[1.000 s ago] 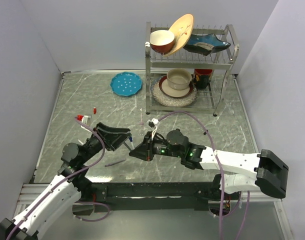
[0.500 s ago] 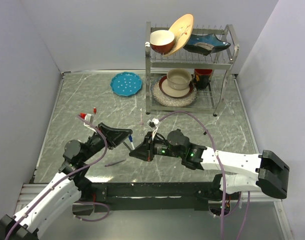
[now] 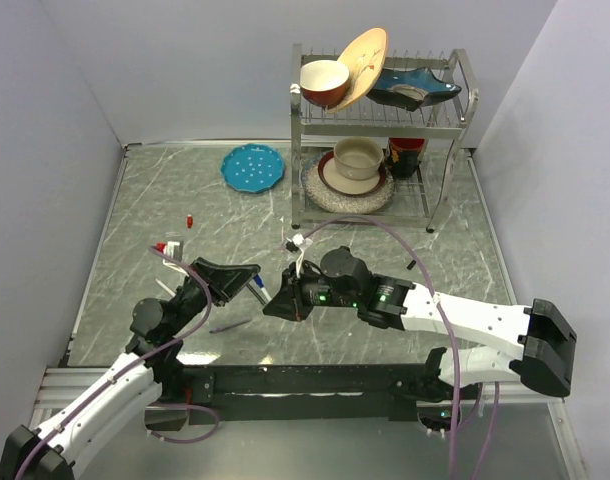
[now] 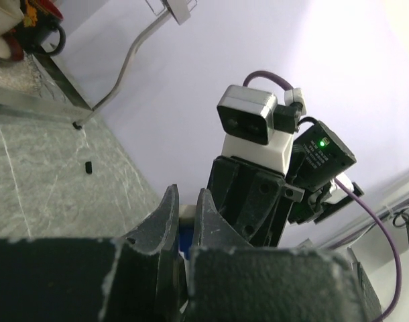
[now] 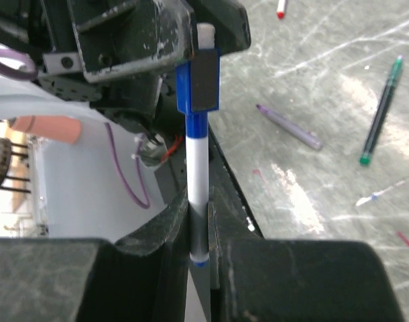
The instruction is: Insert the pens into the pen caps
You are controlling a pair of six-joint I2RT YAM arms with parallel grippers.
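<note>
My right gripper point(image 5: 199, 201) is shut on the white barrel of the blue pen point(image 5: 197, 168), which points from its fingers toward my left gripper. The blue pen cap point(image 5: 191, 84) sits on the pen's upper end, and my left gripper point(image 4: 188, 201) is shut on it; blue shows between its jaws. From above, the two grippers point(image 3: 249, 280) point(image 3: 276, 300) meet at the front middle of the table. A green pen point(image 5: 382, 111) lies on the table. A red-ended pen point(image 3: 163, 246) and a red cap point(image 3: 189, 220) lie at the left, a black cap point(image 3: 412, 265) at the right.
A dish rack point(image 3: 380, 130) with bowls and plates stands at the back right, a blue plate point(image 3: 253, 166) to its left. A thin dark purple stick point(image 3: 230, 325) lies near the front edge. Purple cables loop over both arms.
My left gripper's jaws have closed on the blue cap. Both grippers shifted slightly, still facing each other with the blue pen between them.
</note>
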